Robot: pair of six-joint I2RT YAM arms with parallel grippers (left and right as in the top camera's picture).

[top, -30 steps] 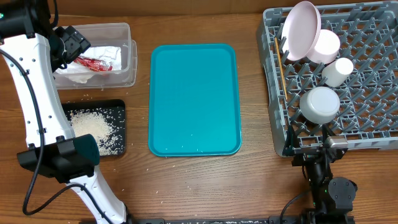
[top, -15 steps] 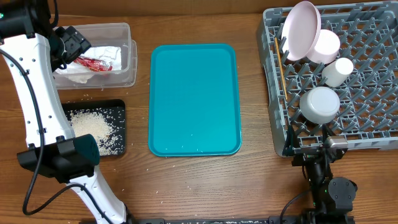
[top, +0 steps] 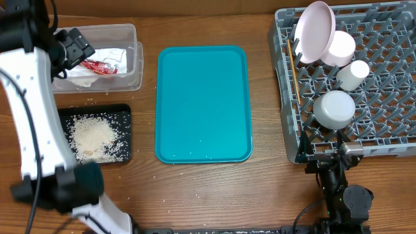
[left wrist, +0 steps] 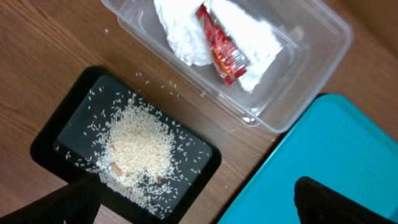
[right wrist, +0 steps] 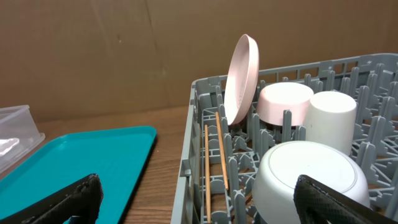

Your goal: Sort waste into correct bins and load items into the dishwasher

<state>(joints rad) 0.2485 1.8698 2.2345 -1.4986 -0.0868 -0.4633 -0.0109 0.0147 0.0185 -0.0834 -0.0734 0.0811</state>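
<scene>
The clear tub (top: 125,84) holds the crumpled white napkin (top: 117,60) and the red wrapper (top: 97,65); both also show in the left wrist view, napkin (left wrist: 180,31) and wrapper (left wrist: 221,50). The black tray (top: 123,112) holds a pile of rice (top: 94,136). My left gripper (top: 77,44) is open and empty above the tub's left end; its jaws (left wrist: 199,205) are wide apart. The grey rack (top: 390,97) holds an upright pink plate (top: 316,31), a white cup (top: 353,73), an upturned white bowl (top: 335,108) and chopsticks (top: 292,65). My right gripper (right wrist: 202,202) is open at the rack's front edge. No large white plate shows.
A flat teal tray (top: 203,104) lies mid-table between the bins and the rack. Loose rice grains (top: 151,170) are scattered on the wood round the black tray. An upturned pinkish-white dish (top: 341,47) sits to the right of the pink plate. A brown wall stands behind the table.
The left arm has shifted left and risen, uncovering the black tray's left end. The gripper stays by the tub. The right arm and the dishes have not moved.
</scene>
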